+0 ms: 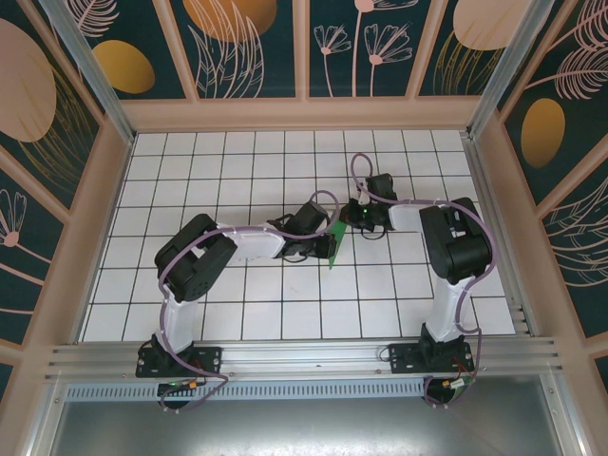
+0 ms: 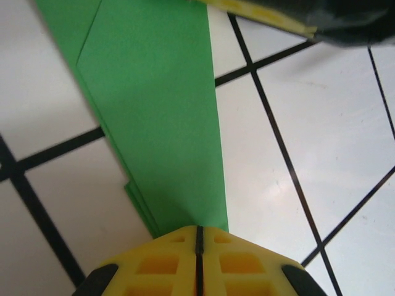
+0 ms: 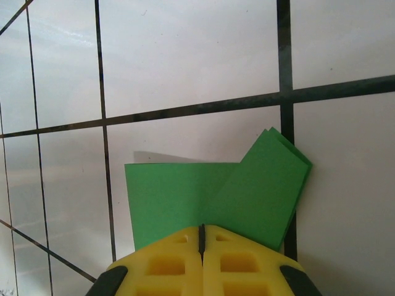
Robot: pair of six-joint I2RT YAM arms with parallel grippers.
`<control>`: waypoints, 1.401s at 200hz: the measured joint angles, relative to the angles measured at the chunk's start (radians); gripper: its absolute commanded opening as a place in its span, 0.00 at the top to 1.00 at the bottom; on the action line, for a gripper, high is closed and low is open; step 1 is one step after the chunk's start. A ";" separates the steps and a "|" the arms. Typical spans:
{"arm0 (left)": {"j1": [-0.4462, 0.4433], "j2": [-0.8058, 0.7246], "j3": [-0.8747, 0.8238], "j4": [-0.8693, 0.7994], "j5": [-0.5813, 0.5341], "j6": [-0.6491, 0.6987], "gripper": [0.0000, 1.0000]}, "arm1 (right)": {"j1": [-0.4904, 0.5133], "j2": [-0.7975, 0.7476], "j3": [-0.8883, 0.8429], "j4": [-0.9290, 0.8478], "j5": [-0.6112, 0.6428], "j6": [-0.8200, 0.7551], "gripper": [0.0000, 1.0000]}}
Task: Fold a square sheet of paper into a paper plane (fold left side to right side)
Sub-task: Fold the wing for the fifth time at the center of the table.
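Top external view: white worktop [image 1: 237,161] gridded with black lines, boxed by teal flower-patterned walls [image 1: 252,47]; near its middle, left end effector [image 1: 321,245] presses on and right end effector [image 1: 351,218] pinches the folded green paper plane [image 1: 336,247]

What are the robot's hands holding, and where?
The folded green paper: the right gripper pinches its edge, the left gripper only presses on it.

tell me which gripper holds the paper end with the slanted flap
The right gripper: the green paper at its jaws has a slanted flap; the left gripper only presses on a long strip.
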 measured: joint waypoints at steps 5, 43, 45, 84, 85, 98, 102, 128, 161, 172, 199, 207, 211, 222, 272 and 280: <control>0.000 -0.003 0.002 -0.013 0.003 0.002 0.88 | -0.001 0.000 0.000 0.000 -0.002 0.000 1.00; -0.001 -0.008 0.027 -0.056 0.053 0.003 0.89 | -0.002 0.001 0.000 0.000 -0.006 0.000 1.00; -0.001 -0.008 0.029 -0.056 0.056 0.003 0.89 | -0.002 0.001 0.000 0.000 -0.006 0.000 1.00; -0.001 -0.008 0.039 -0.051 0.087 0.003 0.90 | -0.002 0.001 0.000 0.000 -0.006 -0.001 1.00; -0.001 -0.008 0.039 -0.050 0.087 0.003 0.90 | -0.002 0.001 0.000 0.000 -0.006 0.000 1.00; -0.001 -0.008 0.040 -0.048 0.098 0.003 0.90 | -0.002 0.001 0.000 0.000 -0.006 0.000 1.00; -0.001 -0.007 0.042 -0.048 0.103 0.003 0.90 | -0.002 0.001 0.000 0.000 -0.006 0.000 1.00; -0.001 0.009 0.062 -0.044 0.113 0.003 0.90 | -0.002 0.001 0.000 0.000 -0.006 -0.001 1.00; -0.001 0.037 0.063 -0.043 0.113 0.003 0.90 | -0.002 0.001 0.000 0.000 -0.006 -0.001 1.00; -0.001 0.043 0.063 -0.040 0.117 0.003 0.90 | -0.002 0.001 0.000 0.000 -0.006 -0.001 1.00; 0.000 0.044 0.045 -0.012 0.128 0.002 0.90 | -0.002 0.001 0.000 0.000 -0.006 -0.001 1.00; 0.000 0.042 0.036 0.002 0.130 0.002 0.90 | -0.002 0.001 0.000 -0.001 -0.006 -0.001 1.00; 0.000 0.040 0.031 0.008 0.130 0.002 0.90 | -0.002 0.002 0.000 -0.001 -0.006 -0.001 1.00; 0.000 0.033 0.011 0.033 0.131 0.002 0.90 | -0.002 0.002 0.000 -0.002 -0.006 -0.001 1.00; -0.003 -0.012 -0.070 0.087 0.130 0.003 0.90 | -0.001 0.003 0.008 -0.027 -0.018 -0.001 1.00; -0.006 -0.014 -0.074 0.087 0.130 0.003 0.90 | -0.001 0.003 0.009 -0.029 -0.020 -0.001 1.00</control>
